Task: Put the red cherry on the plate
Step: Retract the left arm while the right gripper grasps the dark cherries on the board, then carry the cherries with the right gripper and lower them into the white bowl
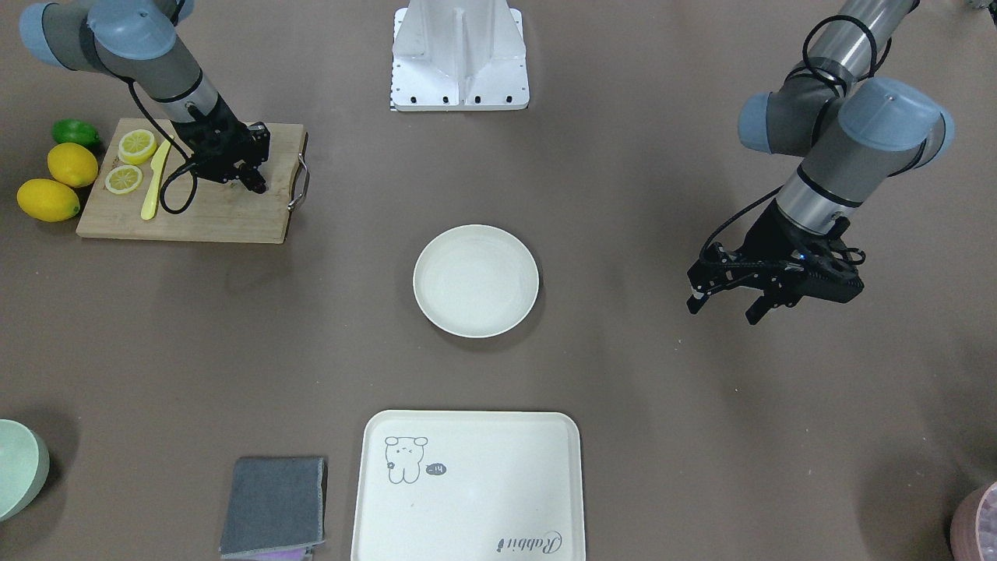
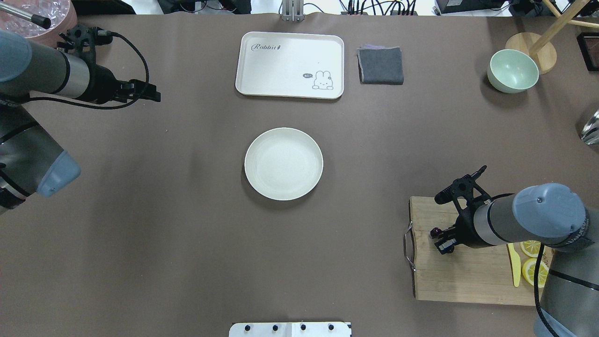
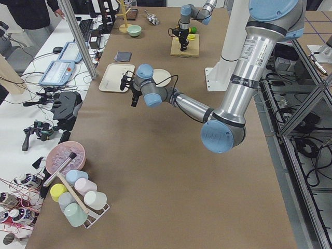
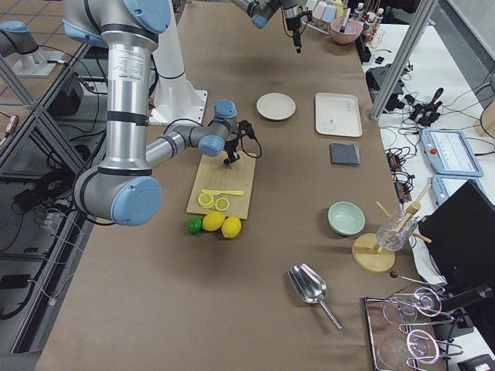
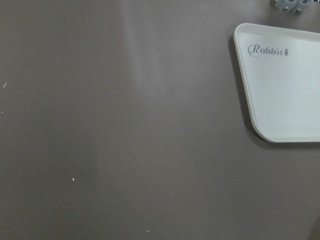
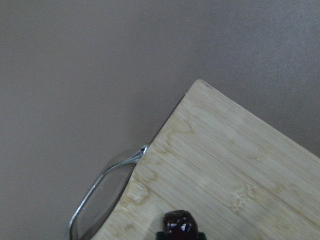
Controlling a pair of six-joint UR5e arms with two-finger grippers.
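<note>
The round cream plate (image 1: 475,280) (image 2: 283,164) lies bare in the middle of the table. My right gripper (image 2: 440,239) (image 1: 254,184) hangs low over the handle end of a wooden cutting board (image 2: 463,276) (image 1: 210,218). It looks shut on the red cherry (image 2: 435,230), whose dark glossy fruit shows at its tip and at the bottom edge of the right wrist view (image 6: 180,224). My left gripper (image 1: 724,306) (image 2: 152,96) hovers open and holds nothing over bare table, far off to the plate's side.
On the board are lemon slices (image 1: 137,146) and a yellow knife (image 1: 154,181). Whole lemons (image 1: 48,199) and a lime (image 1: 75,132) lie beside it. A cream tray (image 2: 290,65), a grey cloth (image 2: 380,65) and a green bowl (image 2: 512,71) line the far side.
</note>
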